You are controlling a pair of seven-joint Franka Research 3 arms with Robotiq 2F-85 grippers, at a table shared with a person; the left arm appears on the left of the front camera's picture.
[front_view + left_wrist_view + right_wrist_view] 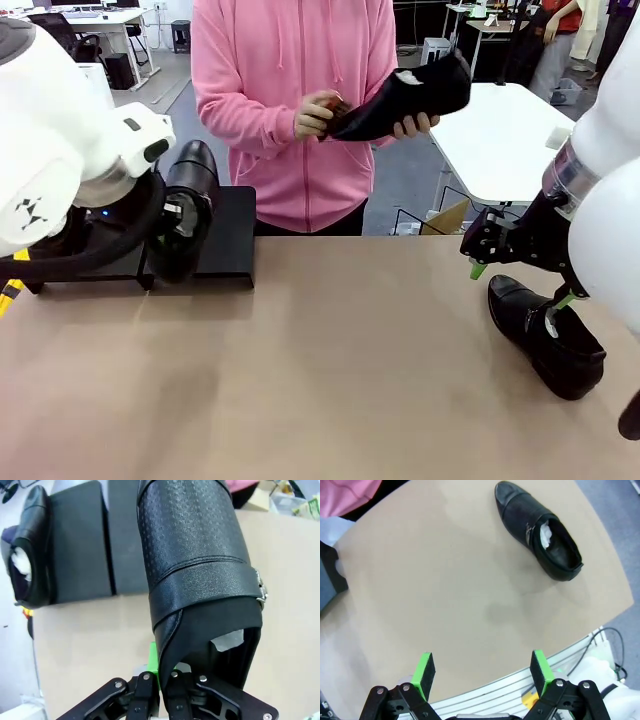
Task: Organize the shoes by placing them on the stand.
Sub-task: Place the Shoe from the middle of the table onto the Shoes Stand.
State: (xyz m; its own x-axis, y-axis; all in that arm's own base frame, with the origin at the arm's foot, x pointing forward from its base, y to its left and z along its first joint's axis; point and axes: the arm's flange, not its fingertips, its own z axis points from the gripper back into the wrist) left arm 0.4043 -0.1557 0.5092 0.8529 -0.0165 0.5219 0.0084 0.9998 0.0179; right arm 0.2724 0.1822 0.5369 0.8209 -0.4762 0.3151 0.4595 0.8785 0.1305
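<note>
A: What is the left gripper (161,674) doing?

B: It is pinching the held shoe (195,555) by the heel collar, with its jaws pressed together on the leather.

A: Where is that shoe hanging against the stand (80,555)?

B: It is hanging over the stand. Its long axis is running straight away from the gripper, with the toe pointing to the stand's far side and the heel toward its near edge. I am not managing to tell whether the sole is touching the stand.

A: Is anything occupying the stand?

B: A second shoe (32,545) is lying at the outer edge of one section, roughly parallel to the held one. A bare strip of tray is showing between them.

A: And the right gripper (482,672)?

B: It is hovering with its jaws spread, gripping nothing, well apart from the stand. The bench shoe (540,530) is lying flat on the bench (445,580) near that gripper, also well away from the stand.

A: Which arm is going where?

B: I am judging that the left arm, being at the stand, is still needing to carry its shoe sideways toward the second shoe before lowering it. The right arm is sitting nearer the bench shoe. A person (290,100) beyond the stand's far side is holding another shoe (420,90).
</note>
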